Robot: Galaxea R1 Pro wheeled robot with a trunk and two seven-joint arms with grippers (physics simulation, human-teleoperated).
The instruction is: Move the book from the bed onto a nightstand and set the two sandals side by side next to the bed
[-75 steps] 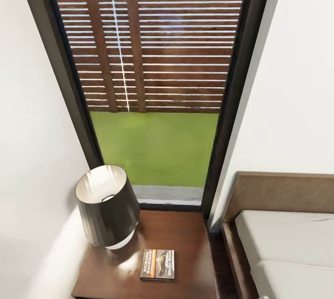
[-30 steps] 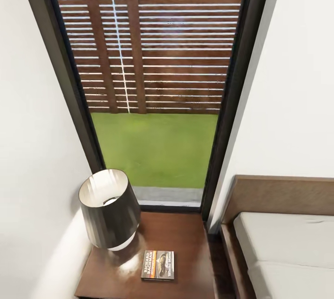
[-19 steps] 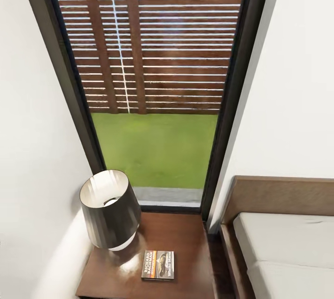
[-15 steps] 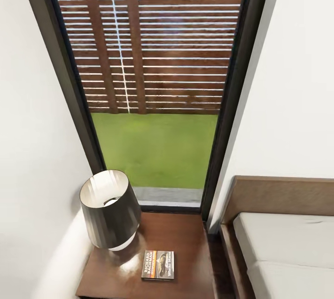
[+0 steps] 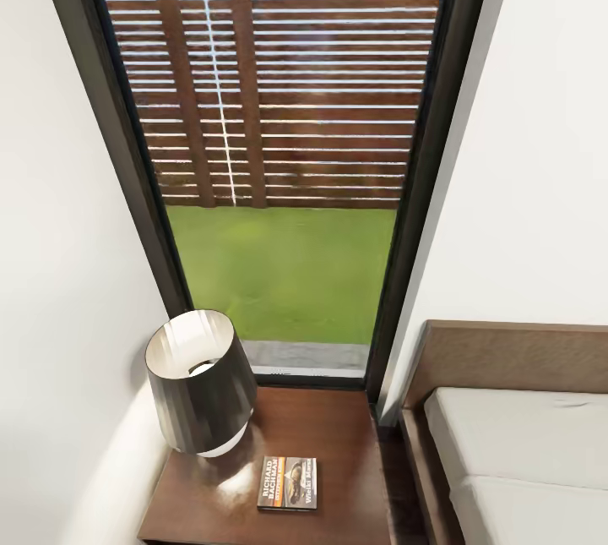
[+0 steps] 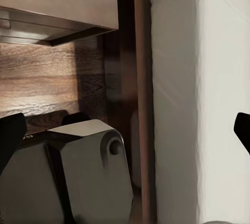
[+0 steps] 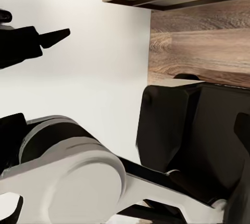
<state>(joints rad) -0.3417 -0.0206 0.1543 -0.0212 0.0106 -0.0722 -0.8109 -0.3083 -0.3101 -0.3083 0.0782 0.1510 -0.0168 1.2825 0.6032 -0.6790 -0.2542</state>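
Beside the bed point(image 5: 515, 444), the book point(image 5: 287, 482) lies flat on the nightstand point(image 5: 338, 431), near its front edge and just in front of the lamp point(image 5: 201, 384), close to it but not touching. Over the last couple of seconds nothing on that top has stirred. Only the head camera has crept a little, so the whole scene has slid slightly in view while the book kept its spot. I'd say the book half of the job is done, and the sandals are what remains.

Neither arm is near the nightstand. From the wrist cameras, the left gripper point(image 6: 125, 133) has its jaws spread wide, holding nothing, with the pale mattress side and the wood floor point(image 6: 41, 78) beyond it. The right gripper point(image 7: 140, 83) also looks wide and empty.

Behind the nightstand stands a tall black-framed window point(image 5: 287, 148) with a slatted fence and grass outside, and white walls close in on either side. The corner is tight: the lamp and the headboard point(image 5: 507, 351) hem in the nightstand, so I'd expect the robot to need care in backing or turning away.
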